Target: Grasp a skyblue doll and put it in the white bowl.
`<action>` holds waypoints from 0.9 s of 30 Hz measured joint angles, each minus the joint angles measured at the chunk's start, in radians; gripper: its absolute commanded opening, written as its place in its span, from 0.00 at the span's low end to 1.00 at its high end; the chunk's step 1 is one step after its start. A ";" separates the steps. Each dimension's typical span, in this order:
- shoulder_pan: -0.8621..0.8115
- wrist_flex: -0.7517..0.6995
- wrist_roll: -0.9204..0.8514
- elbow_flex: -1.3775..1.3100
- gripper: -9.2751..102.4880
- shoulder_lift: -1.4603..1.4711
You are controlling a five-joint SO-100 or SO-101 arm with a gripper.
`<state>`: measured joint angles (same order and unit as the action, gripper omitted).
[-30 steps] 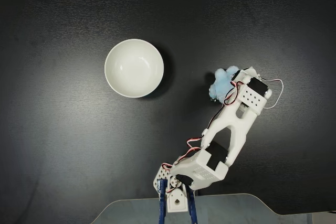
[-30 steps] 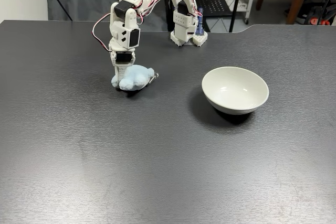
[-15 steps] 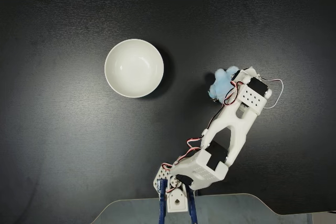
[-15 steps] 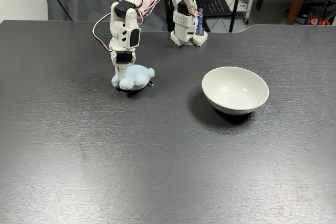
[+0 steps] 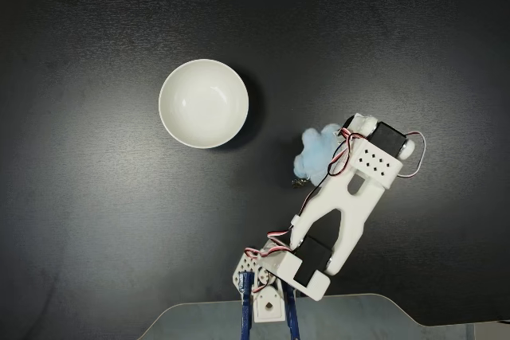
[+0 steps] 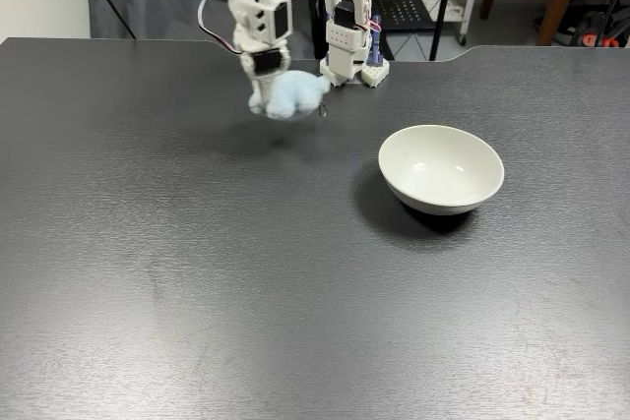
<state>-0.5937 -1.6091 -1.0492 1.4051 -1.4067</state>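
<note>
Gripping the skyblue doll (image 6: 288, 95), the hand (image 6: 268, 86) holds it lifted clear above the dark desk (image 6: 197, 272). From above, the doll (image 5: 315, 153) sits at about four o'clock from the white bowl (image 5: 203, 103), well apart.

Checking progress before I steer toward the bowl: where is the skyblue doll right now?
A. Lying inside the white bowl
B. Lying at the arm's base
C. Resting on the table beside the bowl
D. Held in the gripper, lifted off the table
D: in a fixed view the skyblue doll hangs from the gripper above the table, its shadow below, and the white bowl is empty.
</note>
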 measured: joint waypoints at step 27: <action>0.509 0.025 0.276 -0.167 0.07 -0.262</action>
<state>-0.0844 -1.5846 -0.7731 1.2379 -1.6690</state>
